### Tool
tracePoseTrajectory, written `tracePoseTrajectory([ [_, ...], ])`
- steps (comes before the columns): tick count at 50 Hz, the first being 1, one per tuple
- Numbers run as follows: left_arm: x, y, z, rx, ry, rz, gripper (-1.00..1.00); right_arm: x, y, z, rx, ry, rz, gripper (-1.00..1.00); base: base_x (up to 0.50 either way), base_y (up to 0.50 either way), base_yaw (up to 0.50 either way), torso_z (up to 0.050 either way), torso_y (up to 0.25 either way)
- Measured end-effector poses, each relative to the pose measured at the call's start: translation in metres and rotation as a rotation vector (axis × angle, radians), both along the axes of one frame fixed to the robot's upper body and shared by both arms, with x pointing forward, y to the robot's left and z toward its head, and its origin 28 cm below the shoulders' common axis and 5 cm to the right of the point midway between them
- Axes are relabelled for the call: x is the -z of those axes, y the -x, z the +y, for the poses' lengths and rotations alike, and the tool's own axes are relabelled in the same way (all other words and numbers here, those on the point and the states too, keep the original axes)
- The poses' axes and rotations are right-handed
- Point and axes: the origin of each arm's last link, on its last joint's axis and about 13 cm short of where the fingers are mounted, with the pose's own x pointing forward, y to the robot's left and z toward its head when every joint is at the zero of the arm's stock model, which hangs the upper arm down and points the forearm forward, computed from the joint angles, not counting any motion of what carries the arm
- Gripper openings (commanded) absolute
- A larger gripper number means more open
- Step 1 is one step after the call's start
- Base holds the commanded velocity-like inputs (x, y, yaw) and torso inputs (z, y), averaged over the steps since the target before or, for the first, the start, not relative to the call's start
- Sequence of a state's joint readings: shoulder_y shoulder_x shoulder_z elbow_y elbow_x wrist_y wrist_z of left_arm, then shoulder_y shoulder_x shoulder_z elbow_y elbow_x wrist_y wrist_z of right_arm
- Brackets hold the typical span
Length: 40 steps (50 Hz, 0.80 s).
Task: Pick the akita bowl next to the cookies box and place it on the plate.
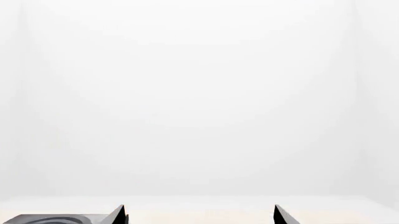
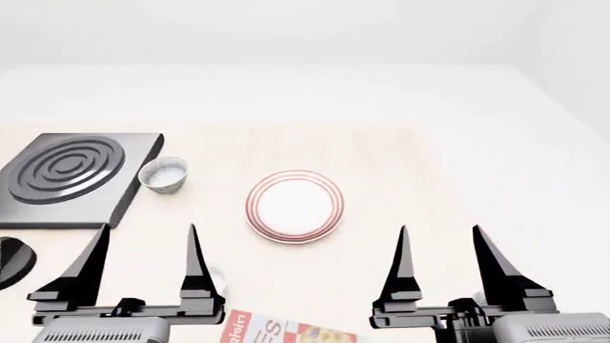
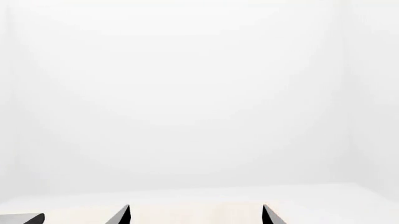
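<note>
Both the left gripper (image 2: 145, 246) and right gripper (image 2: 441, 246) hang wide open, empty. The risk is grabbing the twin bowl (image 2: 163, 175) by the stove (image 2: 67, 175); the akita bowl (image 2: 216, 277) beside the cookies box (image 2: 286, 332) sits mostly hidden.

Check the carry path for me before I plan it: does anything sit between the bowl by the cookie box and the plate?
Nothing visible does. That bowl peeks out beside the left pincer; only bare table lies between it and the plate. The other bowl sits by the stove.

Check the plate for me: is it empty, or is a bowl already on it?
Empty. In the head view the plate shows a bare white centre inside its red rings; the one fully visible speckled bowl sits apart, beside the stove.
</note>
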<state>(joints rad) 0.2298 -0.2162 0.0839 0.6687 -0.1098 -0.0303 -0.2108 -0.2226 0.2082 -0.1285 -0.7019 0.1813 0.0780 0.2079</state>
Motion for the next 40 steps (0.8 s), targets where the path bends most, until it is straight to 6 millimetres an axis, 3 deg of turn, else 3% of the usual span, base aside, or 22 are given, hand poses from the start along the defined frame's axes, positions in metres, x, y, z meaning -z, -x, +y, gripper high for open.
tracePoseTrajectory([
  [7, 0.0, 0.0, -0.001, 0.002, 0.001, 0.002, 1.0, 0.0, 0.0, 0.0, 0.0, 0.001, -0.009, 1.0, 0.0, -0.03, 0.0, 0.0, 0.0],
  [12, 0.0, 0.0, 0.0, 0.001, -0.001, 0.002, 1.0, 0.0, 0.0, 0.001, -0.005, 0.0, -0.008, 1.0, 0.0, -0.47, 0.0, 0.0, 0.0],
  [28, 0.0, 0.0, 0.0, 0.0, -0.001, 0.001, 1.0, -0.005, 0.001, -0.002, 0.008, -0.003, -0.012, 1.0, 0.0, 0.0, 0.0, 0.0, 0.0],
  [40, 0.0, 0.0, 0.001, -0.009, -0.001, 0.002, 1.0, -0.043, 0.009, -0.041, 0.03, 0.114, 0.037, 1.0, 0.0, 0.0, 0.0, 0.0, 0.0],
])
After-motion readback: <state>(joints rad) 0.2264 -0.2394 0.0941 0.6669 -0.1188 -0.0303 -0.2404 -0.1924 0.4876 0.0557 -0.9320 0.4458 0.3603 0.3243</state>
